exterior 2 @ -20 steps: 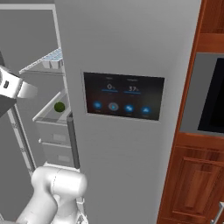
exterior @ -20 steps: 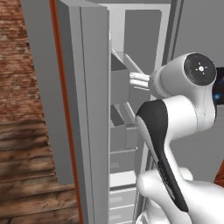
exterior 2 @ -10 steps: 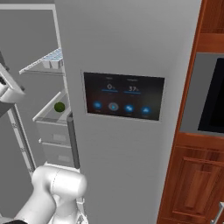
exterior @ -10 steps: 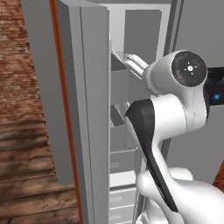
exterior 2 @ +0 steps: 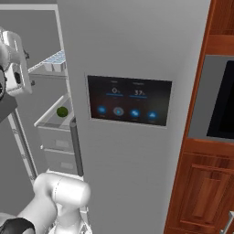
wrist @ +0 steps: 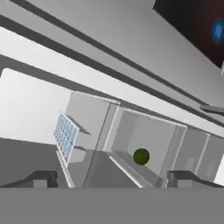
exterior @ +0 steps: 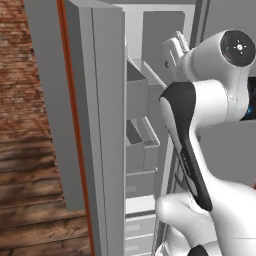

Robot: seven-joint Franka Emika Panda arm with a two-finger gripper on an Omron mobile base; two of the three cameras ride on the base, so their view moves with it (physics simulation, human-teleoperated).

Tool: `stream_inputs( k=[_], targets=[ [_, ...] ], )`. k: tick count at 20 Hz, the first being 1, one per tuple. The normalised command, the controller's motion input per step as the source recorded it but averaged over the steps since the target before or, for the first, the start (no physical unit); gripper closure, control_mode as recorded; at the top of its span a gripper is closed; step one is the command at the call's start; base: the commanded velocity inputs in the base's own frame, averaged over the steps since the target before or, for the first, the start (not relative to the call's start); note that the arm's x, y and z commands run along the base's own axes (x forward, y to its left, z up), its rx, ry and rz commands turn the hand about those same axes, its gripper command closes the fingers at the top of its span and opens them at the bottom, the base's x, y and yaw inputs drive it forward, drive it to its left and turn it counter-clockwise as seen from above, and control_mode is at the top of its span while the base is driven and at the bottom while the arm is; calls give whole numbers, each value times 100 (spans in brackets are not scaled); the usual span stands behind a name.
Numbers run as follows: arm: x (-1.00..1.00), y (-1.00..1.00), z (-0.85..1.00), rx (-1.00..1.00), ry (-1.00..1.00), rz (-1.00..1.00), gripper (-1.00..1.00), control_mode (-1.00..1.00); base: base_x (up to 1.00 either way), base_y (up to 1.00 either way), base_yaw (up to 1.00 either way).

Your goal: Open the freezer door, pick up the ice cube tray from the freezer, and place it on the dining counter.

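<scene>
A: Why are we standing so close to the freezer with the arm lifted high?

B: The freezer door is already hanging open at our left side, so we are reaching for what is inside. The ice cube tray is lying flat on the upper shelf, at its front edge, and we are bringing the hand to that level.

A: And the gripper, is it holding something?

B: No. Its two dark fingertips are standing wide apart with nothing between them. We judge this is so that the tray can pass between them on the way in.

A: In the hand view, where are we seeing the tray?

B: There the ice cube tray is appearing edge-on, left of centre, because the hand is rolled. It is well apart from the fingertips, so no contact yet.

A: What is the small green ball?

B: It is sitting in the open drawer below the shelf. It is not our thing, and we are leaving it there.

A: And the dining counter?

B: We are coming to it later, once the tray is in the grip.
</scene>
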Motion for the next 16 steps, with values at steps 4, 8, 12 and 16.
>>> stream_inputs(
  k=[4, 8, 12, 16],
  targets=[
    [13, -15, 3, 44, 0, -11, -100, -100, 0, 0, 0],
    [21, -7, 0, 35, 0, -7, -100, -100, 0, 0, 0],
    [26, -2, -1, 27, 0, -1, -100, -100, 0, 0, 0],
    [39, 0, 0, 15, 0, 0, -100, -100, 0, 0, 0]
  ],
)
